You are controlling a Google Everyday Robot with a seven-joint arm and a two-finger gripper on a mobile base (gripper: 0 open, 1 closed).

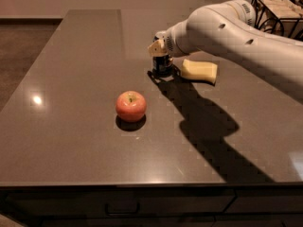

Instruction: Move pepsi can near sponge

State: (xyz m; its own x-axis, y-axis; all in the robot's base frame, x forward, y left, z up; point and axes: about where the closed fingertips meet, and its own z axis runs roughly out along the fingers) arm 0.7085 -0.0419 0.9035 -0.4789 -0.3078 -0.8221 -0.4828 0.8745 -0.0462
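Note:
The pepsi can (pixel 162 66), dark blue, stands upright on the dark table (pixel 85 141), just left of the pale yellow sponge (pixel 200 71), with a small gap between them. My gripper (pixel 159 50) comes in from the right on the white arm (pixel 227 27) and sits over the can's top, its cream fingers (pixel 155 48) opening around the can. The can's top is hidden by the gripper.
A red-orange apple (pixel 131 106) sits nearer the table's front, left of the arm's shadow. A dark wire basket (pixel 277 8) stands at the back right corner. The table's left edge drops to a brown floor (pixel 23 46).

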